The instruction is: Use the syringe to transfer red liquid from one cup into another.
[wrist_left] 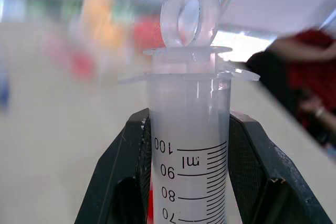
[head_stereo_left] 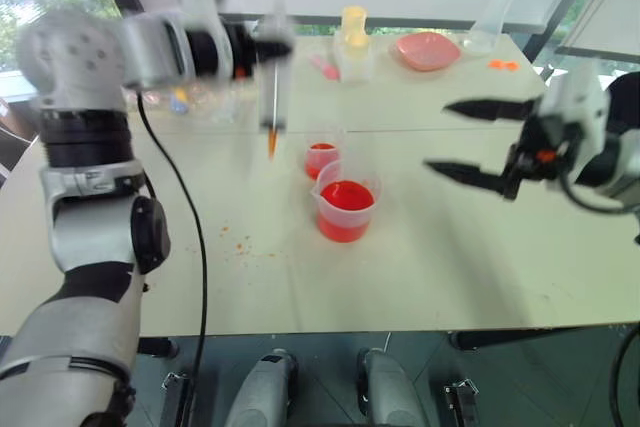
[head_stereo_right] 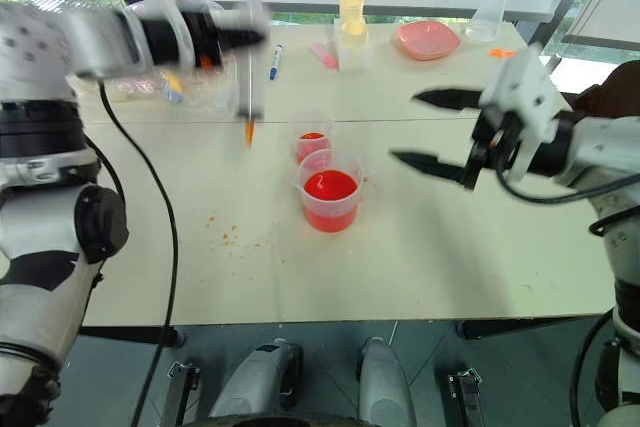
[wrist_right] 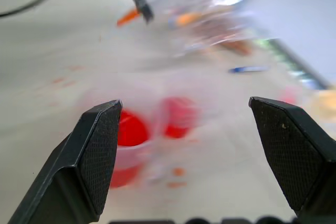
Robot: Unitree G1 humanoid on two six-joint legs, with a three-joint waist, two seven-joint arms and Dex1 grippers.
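One syringe [head_stereo_left: 274,77] hangs tip down in the left end effector [head_stereo_left: 262,48], which is shut tight on its barrel, up above the bench [head_stereo_left: 450,257]; two cups sit below and to its right, a small tumbler [head_stereo_left: 321,157] and a bigger beaker [head_stereo_left: 345,209], both with red liquid [head_stereo_left: 346,196]; the right end effector [head_stereo_left: 462,139] is wide open, holding nothing, beaker off to its left; the left wrist view shows the printed numbers; the right eye view shows a blue pen [head_stereo_right: 275,60].

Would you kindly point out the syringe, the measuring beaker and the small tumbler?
syringe [wrist_left: 190,145], left wrist view, on the clear barrel.
measuring beaker [head_stereo_left: 346,209], left eye view, on its wall.
small tumbler [head_stereo_left: 320,159], left eye view, on its liquid-filled wall.
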